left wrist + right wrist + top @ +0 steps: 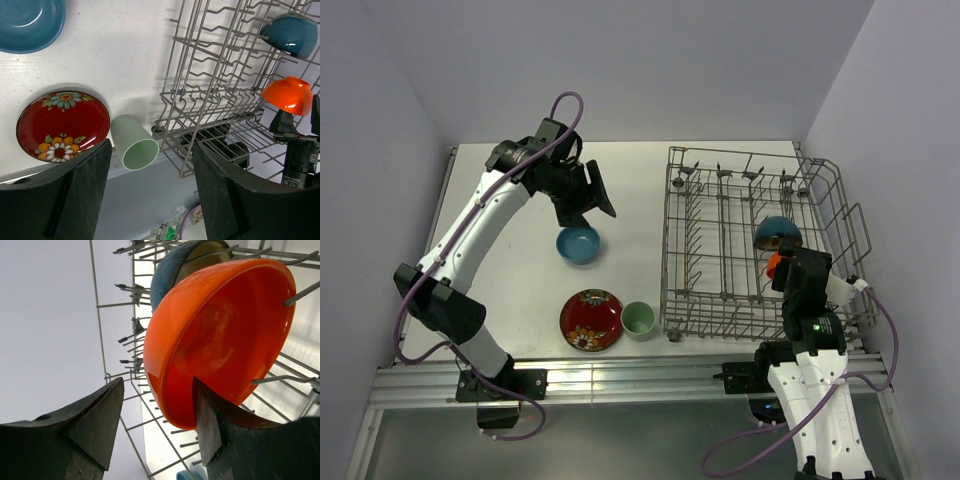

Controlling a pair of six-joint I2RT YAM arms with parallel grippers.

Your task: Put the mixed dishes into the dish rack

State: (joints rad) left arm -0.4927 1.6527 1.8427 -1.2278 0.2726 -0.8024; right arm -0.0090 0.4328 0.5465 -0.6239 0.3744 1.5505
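Observation:
The grey wire dish rack [705,240] stands on the right of the table. Inside it an orange-red bowl [225,325] leans on its side against the tines. My right gripper [157,381] is open astride its lower rim, one finger inside the bowl and the other well clear outside. Behind it leans a bowl [167,270] that is blue outside and brownish inside. Left of the rack lie a blue bowl [578,243], a red patterned plate [591,319] and a pale green cup [134,149] standing upright. My left gripper [592,200] hangs open and empty above the blue bowl.
White walls close in the table at the back and both sides. A metal rail [620,380] runs along the near edge. The rack's high wire rim [840,200] stands beside my right arm [810,320].

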